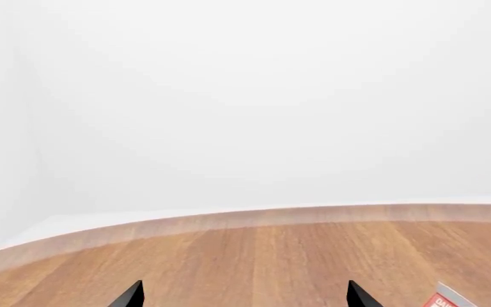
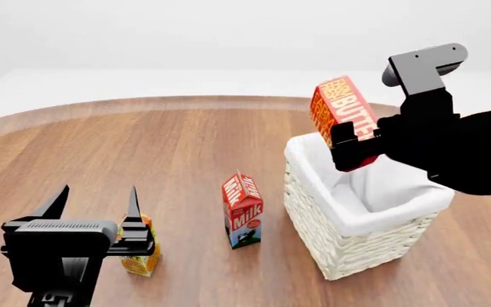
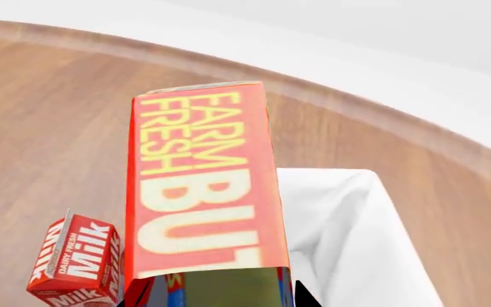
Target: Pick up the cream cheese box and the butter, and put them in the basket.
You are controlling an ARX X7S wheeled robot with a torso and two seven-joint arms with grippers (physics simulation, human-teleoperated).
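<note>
Head view, right claw (image 2: 354,146) gripping butter (image 2: 341,109), above basket (image 2: 314,211)

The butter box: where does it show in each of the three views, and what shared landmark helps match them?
Head view: the butter is upper right, held tilted in the right tool above the basket.
Right wrist view: the butter fills the centre, lettering facing the camera.
Left wrist view: not in it.
Shared landmark: the milk carton, beside the basket in the head view, also shows in the right wrist view, next to the butter.
</note>
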